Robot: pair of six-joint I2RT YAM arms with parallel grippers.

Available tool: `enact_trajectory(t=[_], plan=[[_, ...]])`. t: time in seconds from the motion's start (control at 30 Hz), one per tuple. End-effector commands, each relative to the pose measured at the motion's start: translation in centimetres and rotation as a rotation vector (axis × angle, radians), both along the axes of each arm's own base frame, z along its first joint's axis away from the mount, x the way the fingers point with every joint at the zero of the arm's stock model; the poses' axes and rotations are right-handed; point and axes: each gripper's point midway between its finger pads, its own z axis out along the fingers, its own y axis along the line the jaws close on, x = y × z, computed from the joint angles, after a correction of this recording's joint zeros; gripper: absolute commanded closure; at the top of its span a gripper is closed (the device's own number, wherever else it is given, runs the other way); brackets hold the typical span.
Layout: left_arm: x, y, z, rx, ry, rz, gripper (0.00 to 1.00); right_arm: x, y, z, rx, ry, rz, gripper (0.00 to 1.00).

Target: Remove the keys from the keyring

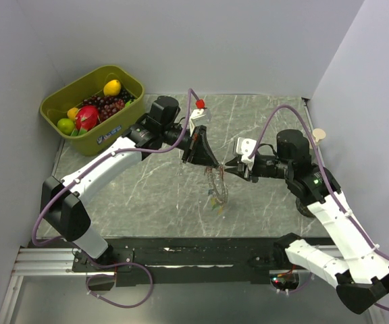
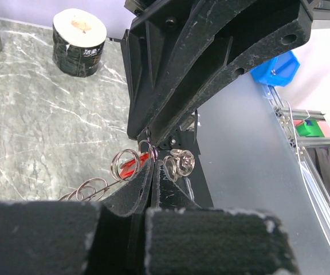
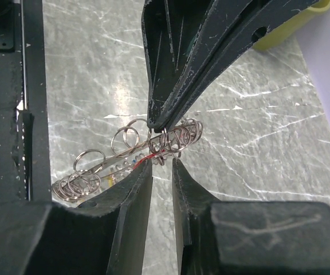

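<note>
Silver keyring (image 1: pixel 216 187) hangs in the air over the middle of the grey marble table (image 1: pixel 127 196), held by the left gripper alone, with the loose end dangling toward the tabletop. The left gripper (image 1: pixel 210 163) comes in from upper left and the right gripper (image 1: pixel 228 168) from the right, tips just beside each other.

Left jaws clenched: its own wrist view shows the two fingers (image 2: pixel 133 192) pressed flat together. The right wrist view shows the left tips pinching one ring of the bunch from above.

Right jaws nearly together, with a thin slit between the fingers (image 3: pixel 130 195). The left wrist view shows their tips close to a small ring, but this one is not grasping the keyring.

The keyring reads as a bunch of overlapping silver split rings. In the right wrist view they spread sideways, with a cluster at the left end.

For the keys, one red key (image 2: pixel 132 165) sits among the rings right at the left fingertips, on the keyring. The top view shows small yellow and green bits low in the dangling part, too small to tell more.

Olive-green bin (image 1: pixel 123 125) at back left of the table holds fruit (image 1: pixel 86 116), well apart from the grippers. Tape roll (image 2: pixel 79 34) stands on the table off to the right side, also well apart
</note>
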Motion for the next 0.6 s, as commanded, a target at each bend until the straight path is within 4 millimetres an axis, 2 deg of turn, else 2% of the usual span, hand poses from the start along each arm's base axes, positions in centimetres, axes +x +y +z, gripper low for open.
enact_trajectory(t=[0.0, 0.1, 0.23, 0.4, 0.57], plan=[[-1.0, 0.4, 2.2, -0.061, -0.037, -0.047, 0.99, 0.3, 0.4, 1.0, 0.019, -0.028, 0.006, 0.72], [-0.9, 0.4, 2.2, -0.062, -0.037, -0.048, 0.99, 0.1, 0.7, 0.6, 0.015, -0.012, 0.029, 0.74], [-0.9, 0.3, 2.2, -0.062, -0.037, -0.047, 0.99, -0.3, 1.0, 0.2, 0.013, 0.002, 0.053, 0.82], [-0.8, 0.3, 2.1, -0.058, -0.032, -0.046, 0.99, -0.1, 1.1, -0.1, 0.007, 0.000, 0.045, 1.00], [-0.6, 0.2, 2.1, -0.056, -0.029, -0.043, 0.99, -0.2, 0.9, -0.7, -0.004, -0.009, 0.042, 1.00]])
